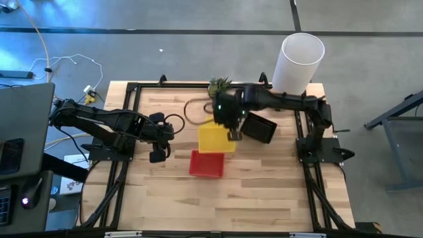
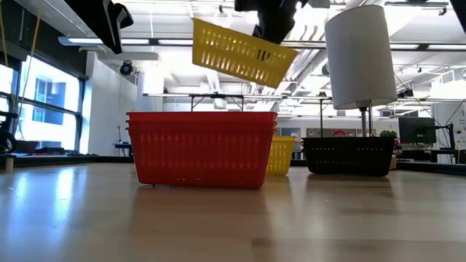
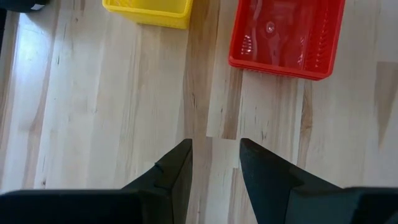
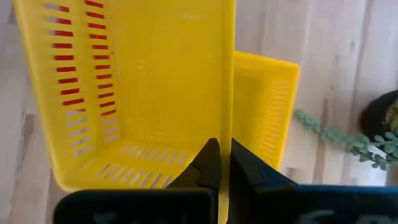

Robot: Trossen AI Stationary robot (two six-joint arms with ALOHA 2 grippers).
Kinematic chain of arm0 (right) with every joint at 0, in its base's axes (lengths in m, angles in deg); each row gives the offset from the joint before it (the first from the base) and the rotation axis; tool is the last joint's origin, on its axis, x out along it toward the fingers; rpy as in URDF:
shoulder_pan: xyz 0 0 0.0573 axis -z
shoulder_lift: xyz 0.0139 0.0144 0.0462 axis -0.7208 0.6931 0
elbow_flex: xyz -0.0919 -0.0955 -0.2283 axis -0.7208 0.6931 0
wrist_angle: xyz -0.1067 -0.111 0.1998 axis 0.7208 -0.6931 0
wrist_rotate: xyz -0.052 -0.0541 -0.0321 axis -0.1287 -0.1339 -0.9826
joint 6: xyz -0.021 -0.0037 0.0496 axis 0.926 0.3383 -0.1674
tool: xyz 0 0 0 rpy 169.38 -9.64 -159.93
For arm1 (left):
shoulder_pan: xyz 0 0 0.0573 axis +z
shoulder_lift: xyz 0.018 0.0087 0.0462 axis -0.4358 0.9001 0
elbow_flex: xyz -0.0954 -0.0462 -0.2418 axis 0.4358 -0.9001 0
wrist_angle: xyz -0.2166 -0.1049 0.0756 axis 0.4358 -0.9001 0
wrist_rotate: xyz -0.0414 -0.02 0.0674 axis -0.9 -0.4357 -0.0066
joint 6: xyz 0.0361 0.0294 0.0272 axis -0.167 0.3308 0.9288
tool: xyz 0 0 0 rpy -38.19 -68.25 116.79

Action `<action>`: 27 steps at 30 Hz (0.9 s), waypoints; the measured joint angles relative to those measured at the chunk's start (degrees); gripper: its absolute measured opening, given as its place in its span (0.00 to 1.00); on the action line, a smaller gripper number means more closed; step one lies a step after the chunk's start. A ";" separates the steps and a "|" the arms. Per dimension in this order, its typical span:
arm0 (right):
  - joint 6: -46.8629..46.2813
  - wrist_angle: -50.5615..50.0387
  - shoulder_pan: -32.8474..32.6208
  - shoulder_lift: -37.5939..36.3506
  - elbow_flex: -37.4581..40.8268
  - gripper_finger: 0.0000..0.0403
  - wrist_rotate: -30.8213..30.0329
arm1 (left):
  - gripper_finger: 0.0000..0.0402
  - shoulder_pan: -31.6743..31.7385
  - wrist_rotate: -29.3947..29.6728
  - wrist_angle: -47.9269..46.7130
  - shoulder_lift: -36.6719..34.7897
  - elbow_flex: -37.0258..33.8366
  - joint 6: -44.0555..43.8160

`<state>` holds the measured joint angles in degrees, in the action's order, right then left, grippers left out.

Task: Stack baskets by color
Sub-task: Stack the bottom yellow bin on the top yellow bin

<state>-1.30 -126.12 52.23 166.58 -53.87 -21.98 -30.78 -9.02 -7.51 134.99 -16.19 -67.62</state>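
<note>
My right gripper (image 4: 224,158) is shut on a yellow basket (image 1: 215,137) and holds it high above the table's middle; the low view shows that basket (image 2: 240,51) in the air. Another yellow basket (image 4: 267,106) stands on the table below it. A stack of red baskets (image 2: 202,148) stands nearer the front edge. A black basket stands on the table to the right. My left gripper (image 3: 214,155) hovers open over bare wood at the left, with nothing between its fingers. My right gripper pinches one side wall (image 4: 227,124) of the yellow basket, the one toward the table's right. One finger (image 4: 208,165) is inside the basket and one outside. The fingers come from above, slanting down. The basket hangs tilted, open side up, clear of the table.
A tall white cylinder (image 1: 301,59) stands at the far right corner, and a small green plant (image 1: 220,84) at the far edge. Bare wood lies along the front of the table and on its left side.
</note>
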 joint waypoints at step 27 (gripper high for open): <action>3.03 7.20 14.17 0.28 11.53 0.00 8.41 | 0.30 -0.02 -0.09 -0.28 0.00 0.00 0.48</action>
<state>1.73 -118.92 66.39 166.86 -42.35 -13.56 -30.81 -9.10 -7.80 134.99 -16.19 -67.15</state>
